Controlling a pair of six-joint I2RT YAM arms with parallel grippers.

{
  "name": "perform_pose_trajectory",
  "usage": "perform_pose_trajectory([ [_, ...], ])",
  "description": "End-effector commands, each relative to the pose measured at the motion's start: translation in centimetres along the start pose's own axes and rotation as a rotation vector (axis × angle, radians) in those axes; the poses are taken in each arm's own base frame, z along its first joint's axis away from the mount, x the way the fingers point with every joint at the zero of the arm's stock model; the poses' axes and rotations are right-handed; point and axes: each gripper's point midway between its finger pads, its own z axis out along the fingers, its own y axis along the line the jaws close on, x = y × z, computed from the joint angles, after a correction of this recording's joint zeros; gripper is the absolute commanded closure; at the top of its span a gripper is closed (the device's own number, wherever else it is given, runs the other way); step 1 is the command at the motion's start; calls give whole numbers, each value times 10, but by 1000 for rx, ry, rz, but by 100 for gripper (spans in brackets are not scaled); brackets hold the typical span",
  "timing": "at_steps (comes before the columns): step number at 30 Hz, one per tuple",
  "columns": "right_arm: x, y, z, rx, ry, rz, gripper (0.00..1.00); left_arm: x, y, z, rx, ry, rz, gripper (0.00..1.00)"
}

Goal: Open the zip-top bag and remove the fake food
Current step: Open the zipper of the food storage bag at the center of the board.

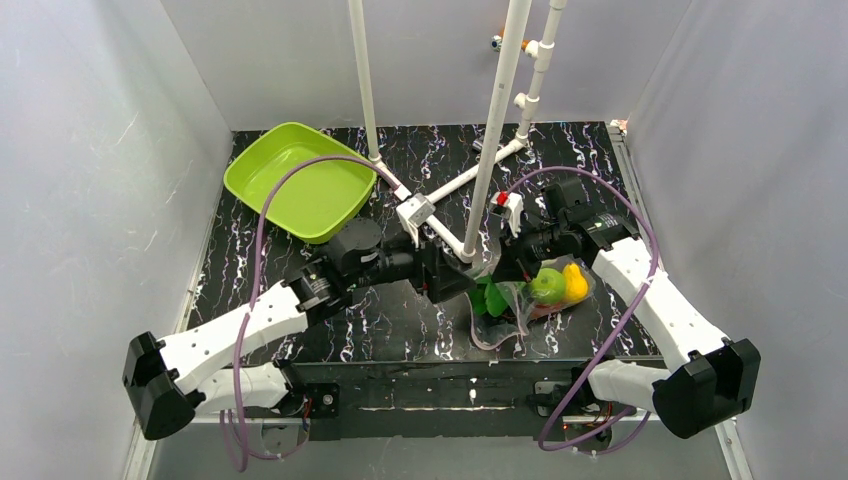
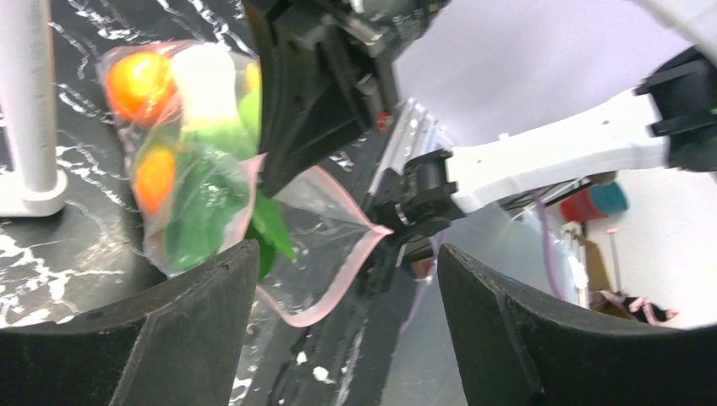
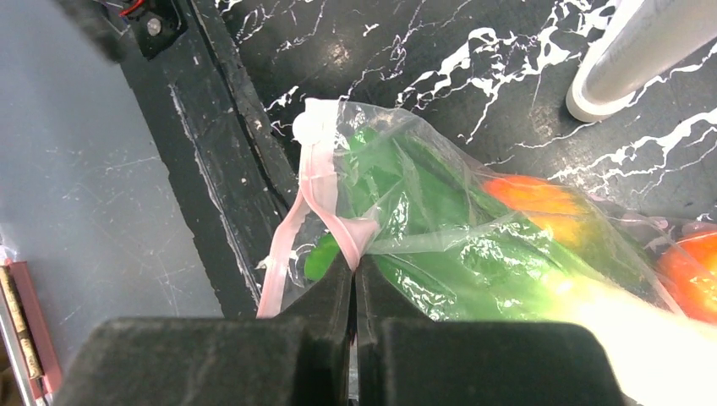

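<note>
The zip-top bag (image 1: 520, 298) lies near the table's front edge with the fake food inside: a green apple (image 1: 546, 285), a yellow pear (image 1: 576, 282), oranges (image 2: 139, 80) and green leaves (image 3: 423, 194). My right gripper (image 3: 355, 262) is shut on the bag's pink zip strip (image 3: 351, 233), pinching one lip at the mouth. The other lip of the strip (image 2: 338, 283) hangs in a loose curve. My left gripper (image 2: 347, 254) is open just in front of it, touching nothing. In the top view both grippers (image 1: 470, 285) (image 1: 505, 265) meet at the bag's left end.
A lime-green square tray (image 1: 300, 180) sits at the back left. A white pipe frame (image 1: 495, 130) rises just behind the bag, its foot (image 2: 32, 190) close to the bag. The table's front edge (image 3: 228, 127) runs right beside the bag's mouth.
</note>
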Motion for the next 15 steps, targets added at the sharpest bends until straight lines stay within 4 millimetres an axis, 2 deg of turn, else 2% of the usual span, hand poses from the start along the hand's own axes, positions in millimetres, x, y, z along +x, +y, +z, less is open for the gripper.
perform_pose_trajectory([
  [1,-15,10,0,-65,-59,-24,99,4,-21,6,48,-51,-84,24],
  [5,-13,10,1,-71,-59,-21,99,26,-19,23,-53,-34,-25,24],
  [9,-12,11,0,-81,-72,-17,99,27,-10,29,-169,-84,55,23],
  [15,-10,11,-1,-86,-75,-24,99,36,6,38,-232,-93,23,22],
])
